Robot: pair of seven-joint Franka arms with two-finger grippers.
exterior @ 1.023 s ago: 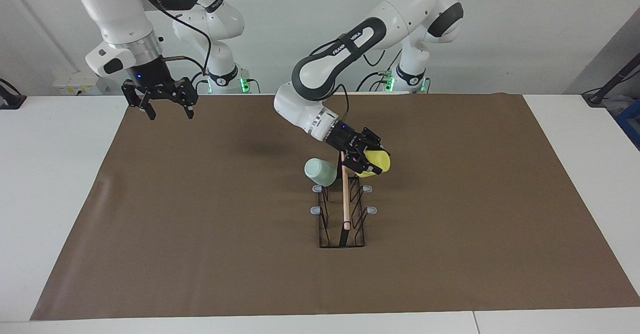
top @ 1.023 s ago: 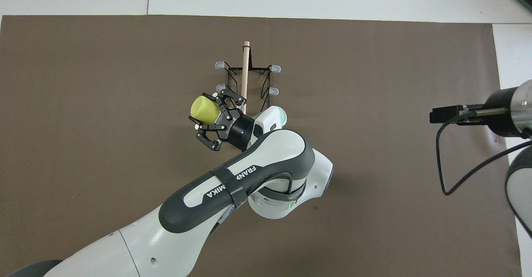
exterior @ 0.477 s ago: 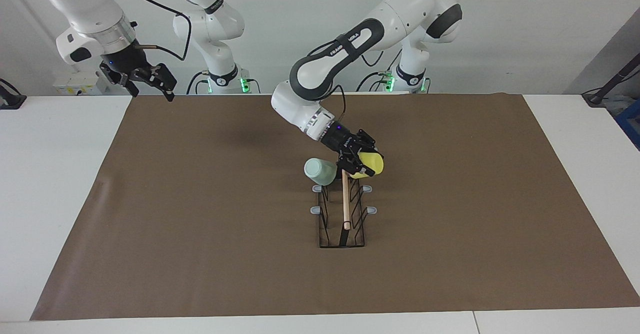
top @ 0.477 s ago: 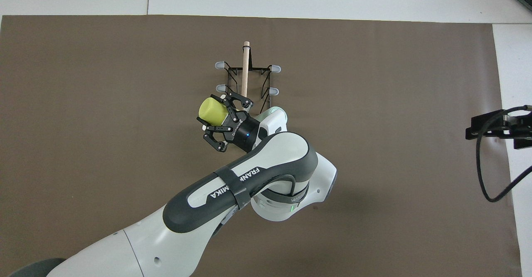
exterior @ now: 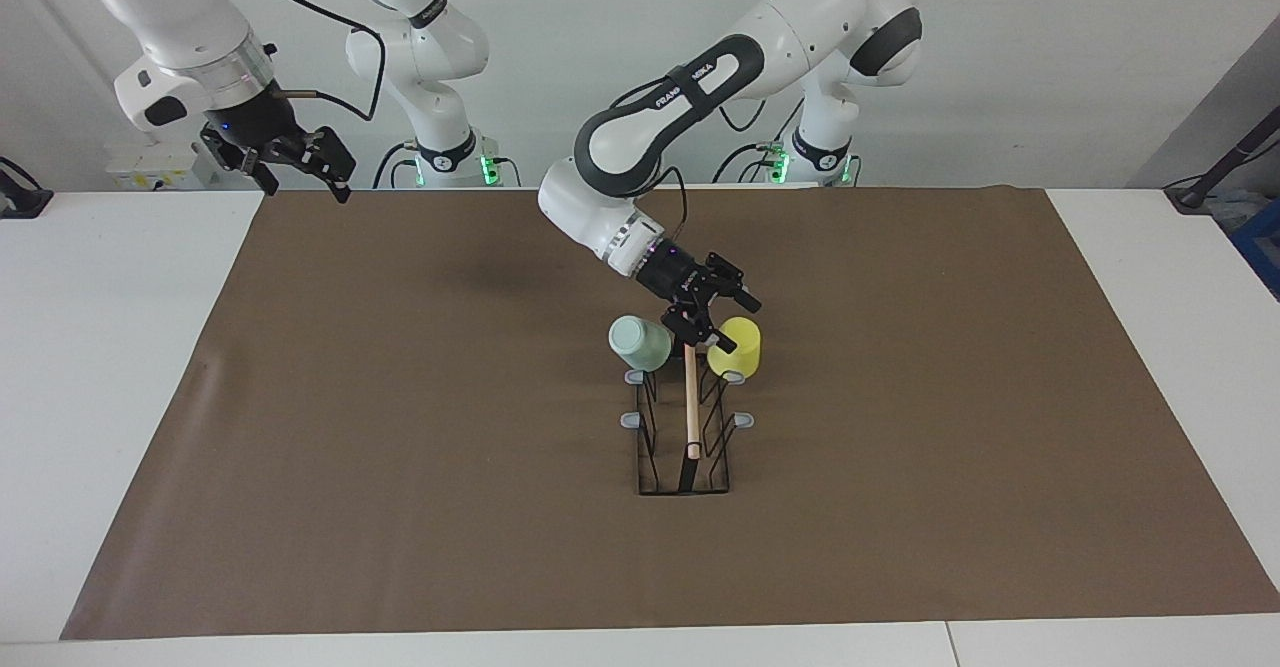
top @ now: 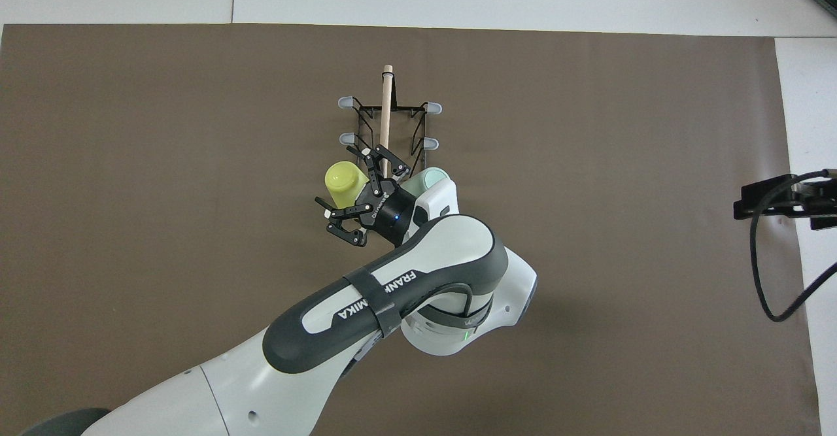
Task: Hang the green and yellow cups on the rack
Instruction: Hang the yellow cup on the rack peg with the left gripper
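yellow cup (exterior: 736, 346): released a moment ago, now hung on rack (exterior: 685, 425) prong beside green cup (exterior: 640, 342) | left gripper (exterior: 712, 309): fingers spread, just above | right gripper (exterior: 290, 161): waits over tabletop edge, fingers unclear | both cups hung

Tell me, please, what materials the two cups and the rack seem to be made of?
Green cup and yellow cup: probably plastic; smooth, opaque, evenly coloured. Rack: thin black wire, likely coated metal, with a pale, wooden-looking top rod and grey prong tips, perhaps rubber.
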